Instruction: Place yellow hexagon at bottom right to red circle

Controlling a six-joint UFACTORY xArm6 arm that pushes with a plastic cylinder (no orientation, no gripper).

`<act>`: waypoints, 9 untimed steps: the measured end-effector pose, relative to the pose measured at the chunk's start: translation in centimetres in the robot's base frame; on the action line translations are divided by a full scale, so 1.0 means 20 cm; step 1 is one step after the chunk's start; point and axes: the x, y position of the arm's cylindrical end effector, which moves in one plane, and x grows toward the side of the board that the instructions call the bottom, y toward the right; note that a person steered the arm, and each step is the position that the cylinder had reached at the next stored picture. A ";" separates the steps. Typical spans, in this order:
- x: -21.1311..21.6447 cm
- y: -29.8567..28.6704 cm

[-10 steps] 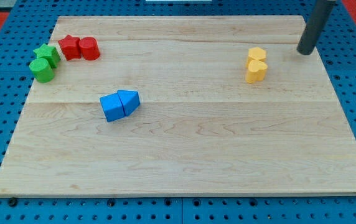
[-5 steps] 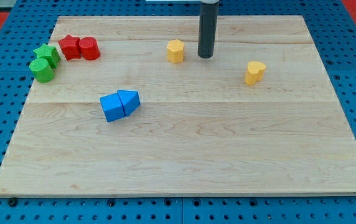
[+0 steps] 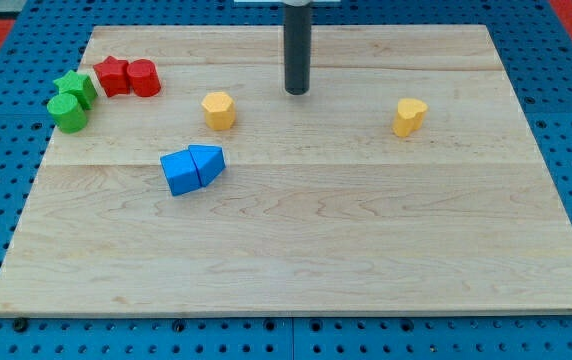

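The yellow hexagon (image 3: 219, 109) lies on the wooden board, below and to the right of the red circle (image 3: 144, 78), with a gap between them. The red circle sits at the view's upper left, touching a red star (image 3: 112, 76). My tip (image 3: 297, 92) is down on the board to the right of the hexagon and slightly higher in the view, not touching it.
A second yellow block (image 3: 410, 116), heart-like, lies at the view's right. A green star (image 3: 74, 87) and green circle (image 3: 67, 112) sit at the far left. A blue cube (image 3: 180, 173) and blue triangle (image 3: 209, 162) touch each other below the hexagon. The board's edge (image 3: 296, 310) runs along the bottom.
The yellow hexagon has slid left and down from beside the other yellow block towards the red circle. My tip has moved left from the board's right edge to the upper middle.
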 end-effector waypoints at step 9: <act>0.18 -0.98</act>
